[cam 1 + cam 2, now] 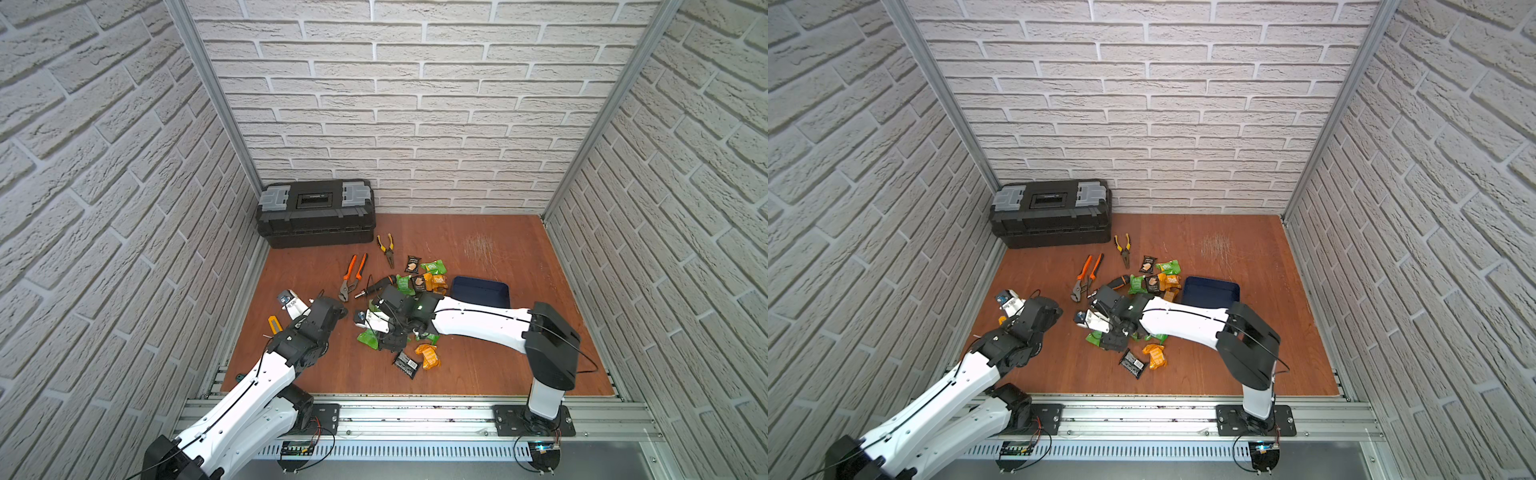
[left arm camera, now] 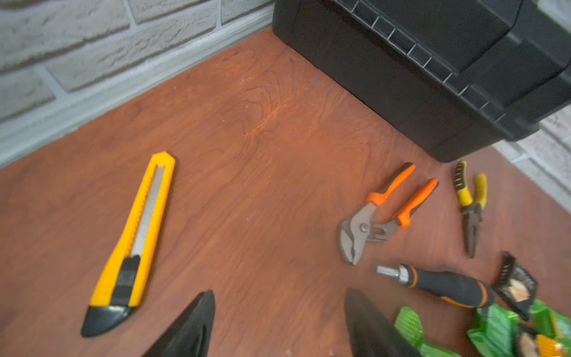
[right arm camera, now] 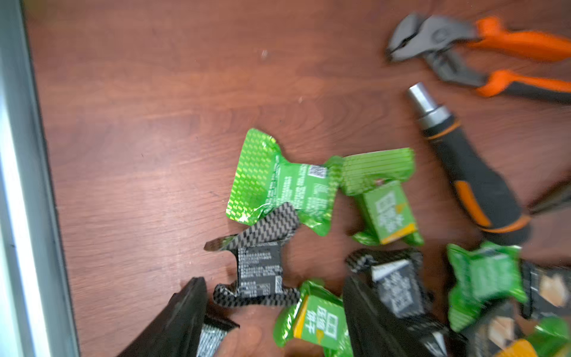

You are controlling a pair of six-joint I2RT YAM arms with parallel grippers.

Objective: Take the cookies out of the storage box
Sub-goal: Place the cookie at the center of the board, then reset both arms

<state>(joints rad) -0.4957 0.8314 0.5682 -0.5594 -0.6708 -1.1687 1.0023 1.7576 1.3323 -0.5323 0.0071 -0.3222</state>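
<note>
The cookies (image 3: 278, 185) are light, crinkly foil packets, probably slippery and easily crushed; a crimped end seam looks the safest hold. They lie loose on the worktop (image 1: 498, 365), spread from 7 to 10 o'clock of the storage box (image 1: 480, 291), which looks empty where it shows. The right gripper (image 3: 273, 279) hangs over them, jaws wide, gripping nothing. The left gripper (image 2: 279, 292), jaws also wide, is over bare wood. A screwdriver (image 3: 472, 173) and orange-handled pliers (image 3: 494, 52) crowd the pile's 10 o'clock side.
</note>
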